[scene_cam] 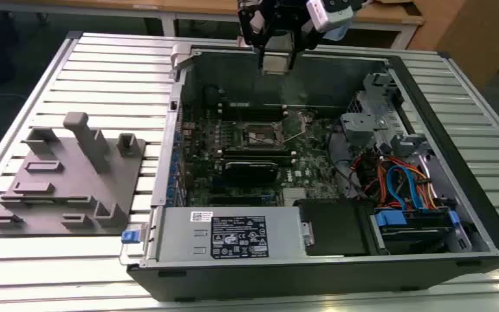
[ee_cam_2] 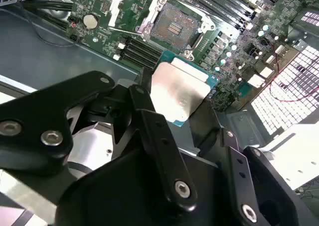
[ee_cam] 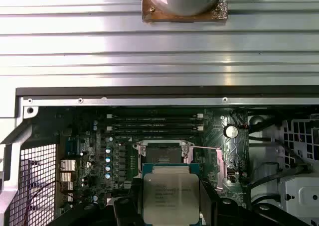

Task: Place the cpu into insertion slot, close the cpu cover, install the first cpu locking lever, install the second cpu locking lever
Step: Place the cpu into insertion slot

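Silver-topped, the cpu (ee_cam_2: 182, 89) hung clamped between the gripper's (scene_cam: 277, 60) fingers (ee_cam_2: 149, 116), clear of the open insertion slot (ee_cam_2: 172, 27); placing seemed the step in hand, calling for square alignment.

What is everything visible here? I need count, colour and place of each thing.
computer case: one, black, open, on the table
table: one, silver slatted, under the case
motherboard: one, green, inside the case
cpu socket: one, silver-framed, empty, on the motherboard
cpu: one, silver-grey, held over the case
fixture: one, grey, on the table, at the exterior view's left of the case
cables: several, blue and orange, inside the case
gripper: one, black, shut on the cpu
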{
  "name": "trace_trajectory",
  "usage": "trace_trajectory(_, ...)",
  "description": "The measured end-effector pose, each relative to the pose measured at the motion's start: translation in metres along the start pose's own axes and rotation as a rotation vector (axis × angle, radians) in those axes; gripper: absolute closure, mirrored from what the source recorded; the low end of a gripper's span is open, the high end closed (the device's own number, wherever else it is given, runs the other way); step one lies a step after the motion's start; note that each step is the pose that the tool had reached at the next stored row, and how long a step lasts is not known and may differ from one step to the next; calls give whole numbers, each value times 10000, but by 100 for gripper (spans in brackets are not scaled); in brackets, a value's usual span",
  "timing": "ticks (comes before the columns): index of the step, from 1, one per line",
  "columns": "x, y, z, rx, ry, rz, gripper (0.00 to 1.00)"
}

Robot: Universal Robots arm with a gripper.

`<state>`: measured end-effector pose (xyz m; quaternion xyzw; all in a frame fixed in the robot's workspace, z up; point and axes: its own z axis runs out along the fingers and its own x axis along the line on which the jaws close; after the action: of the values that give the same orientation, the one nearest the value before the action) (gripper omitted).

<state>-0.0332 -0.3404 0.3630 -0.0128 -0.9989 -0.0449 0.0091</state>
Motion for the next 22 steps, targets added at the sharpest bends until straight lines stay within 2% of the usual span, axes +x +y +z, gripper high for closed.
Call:
trace_trajectory(13,0,0,0,0,-2,22,46)
trace_trajectory(18,0,1,1,-9,-45,504,46)
trace_trajectory(22,0,1,1,-11,-50,559,46)
